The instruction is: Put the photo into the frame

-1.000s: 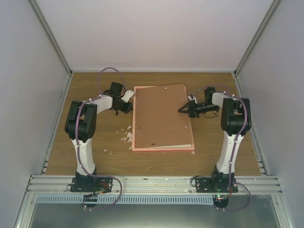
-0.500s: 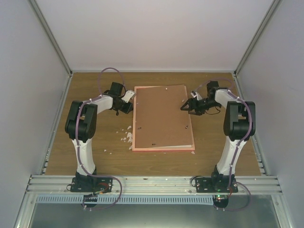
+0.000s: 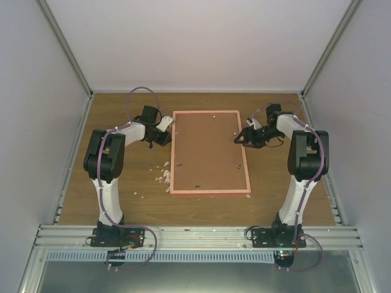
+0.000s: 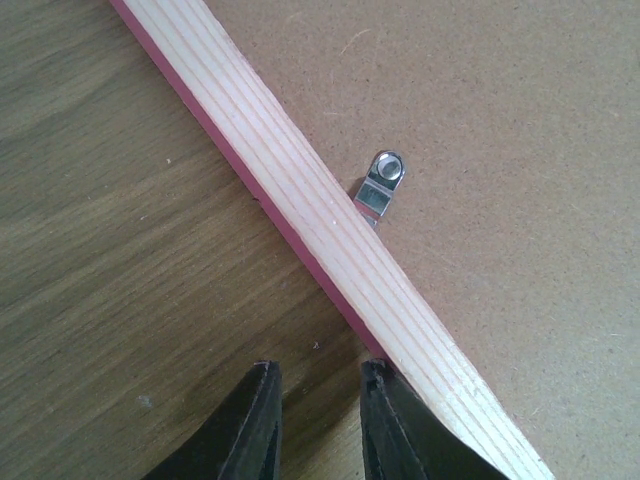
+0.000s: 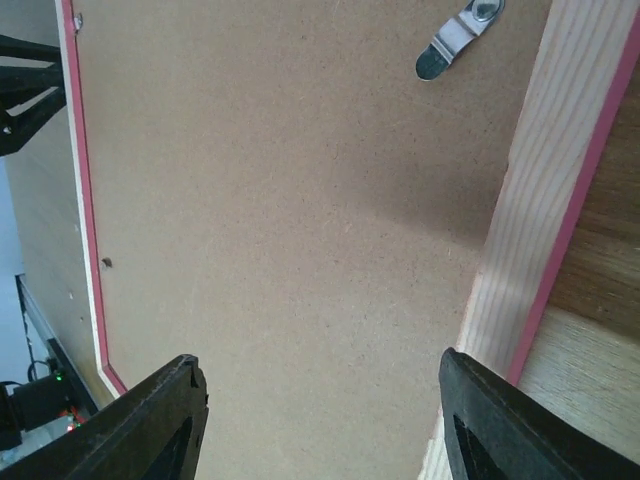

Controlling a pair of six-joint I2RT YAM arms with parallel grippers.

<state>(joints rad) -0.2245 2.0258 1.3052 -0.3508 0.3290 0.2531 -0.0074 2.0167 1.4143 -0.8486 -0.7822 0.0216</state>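
Note:
The pink frame (image 3: 209, 191) lies face down mid-table, pale wood back up (image 4: 330, 240). A brown backing board (image 3: 208, 152) lies flat inside it and covers its whole opening. The photo is hidden. My left gripper (image 3: 166, 139) sits low at the frame's left edge. In the left wrist view its jaws (image 4: 320, 368) stand a little apart over bare table, the right finger against the frame's side. My right gripper (image 3: 239, 138) hovers over the board by the frame's right rail (image 5: 545, 180), open wide (image 5: 320, 365) and holding nothing.
Metal turn clips sit on the board near the rails (image 4: 380, 185) (image 5: 455, 40). White crumbs (image 3: 164, 174) lie on the wooden table left of the frame. Grey enclosure walls close in three sides, and a metal rail (image 3: 195, 235) runs along the near edge.
The backing board, propped askew over the frame's right rail, has dropped flat inside the frame. The right gripper opened, letting it go, and drew back slightly right. The left arm stayed put.

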